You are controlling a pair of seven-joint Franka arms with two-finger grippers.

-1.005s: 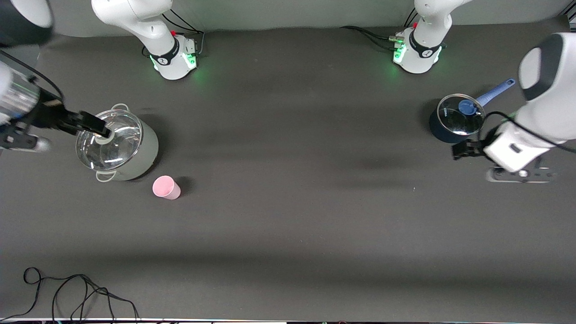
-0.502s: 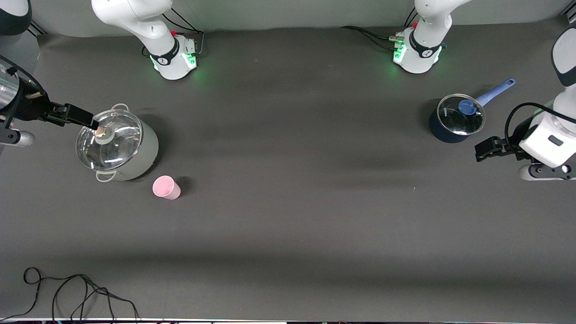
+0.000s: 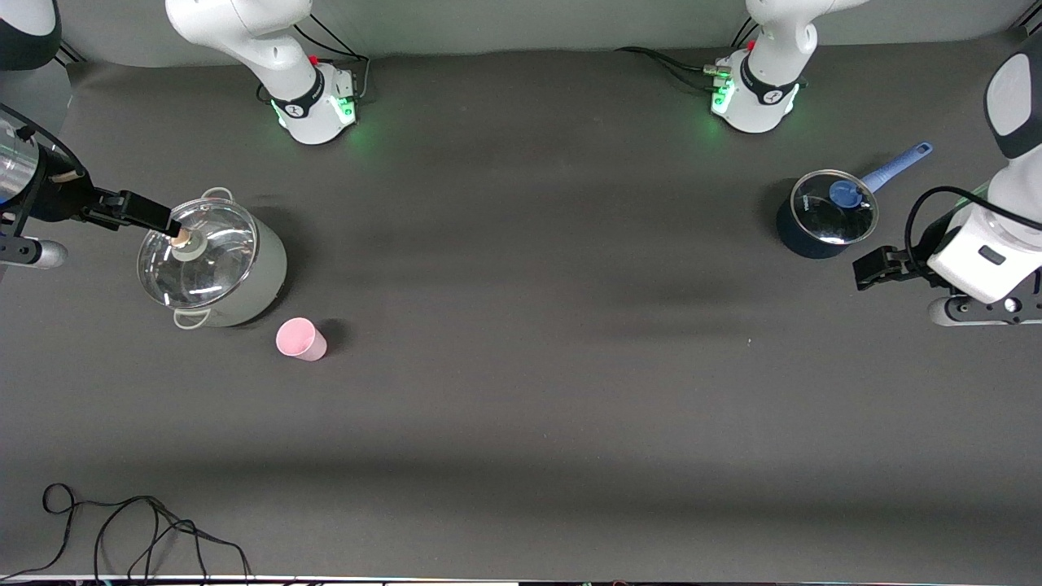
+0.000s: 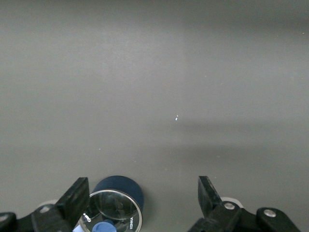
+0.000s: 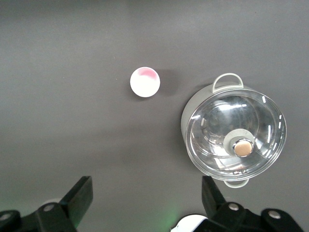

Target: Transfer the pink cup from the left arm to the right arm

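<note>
Front view: pink cup [image 3: 300, 339] stood upright on the dark tabletop [image 3: 521, 366], just beside the grey-green pot [image 3: 213, 259] and nearer the camera, toward the right arm's end. Pot closed under a glass lid [image 3: 198, 252]; right gripper [image 3: 146, 213] hung over its edge. Left gripper [image 3: 875, 267] hovered empty near the dark blue saucepan [image 3: 824, 214], also lidded.

Left wrist view: left gripper [image 4: 142, 203] spread wide, holding nothing, saucepan [image 4: 117, 207] beneath.

Right wrist view: right gripper [image 5: 147, 198] wide open, empty. Cup [image 5: 145, 81] showed nothing inside; pot [image 5: 232, 130] apart from it.
</note>
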